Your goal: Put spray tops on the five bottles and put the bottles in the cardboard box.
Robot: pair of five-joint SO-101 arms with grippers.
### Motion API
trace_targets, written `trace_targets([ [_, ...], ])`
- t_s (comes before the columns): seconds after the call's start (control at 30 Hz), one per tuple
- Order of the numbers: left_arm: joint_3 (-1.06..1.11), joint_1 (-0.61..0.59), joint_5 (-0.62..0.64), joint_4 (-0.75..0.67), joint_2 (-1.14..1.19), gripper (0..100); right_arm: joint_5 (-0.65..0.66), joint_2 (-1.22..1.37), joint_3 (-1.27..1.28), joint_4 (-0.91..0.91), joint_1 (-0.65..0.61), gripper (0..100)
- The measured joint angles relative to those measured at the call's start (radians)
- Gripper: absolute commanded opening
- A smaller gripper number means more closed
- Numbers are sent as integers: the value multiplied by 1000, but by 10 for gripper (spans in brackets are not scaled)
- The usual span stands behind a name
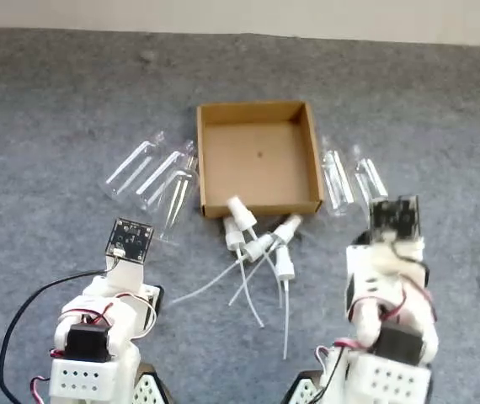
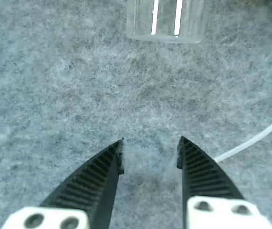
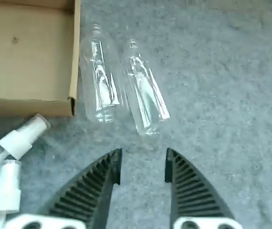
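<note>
High view: spray tops (image 1: 261, 244) (heaped) against box (image 1: 200, 160)

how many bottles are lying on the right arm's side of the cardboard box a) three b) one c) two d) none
c, the right wrist view shows one bottle next to the cardboard box wall and a second bottle alongside it.
</note>
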Motion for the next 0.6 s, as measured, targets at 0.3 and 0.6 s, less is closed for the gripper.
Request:
trace_targets([
  [0.3, 0, 0, 0, 0, 0, 158, 94, 786, -666, 204, -61, 312],
  [0.6, 0, 0, 0, 0, 0, 158, 155, 1488, -1255, 358, -100, 312],
])
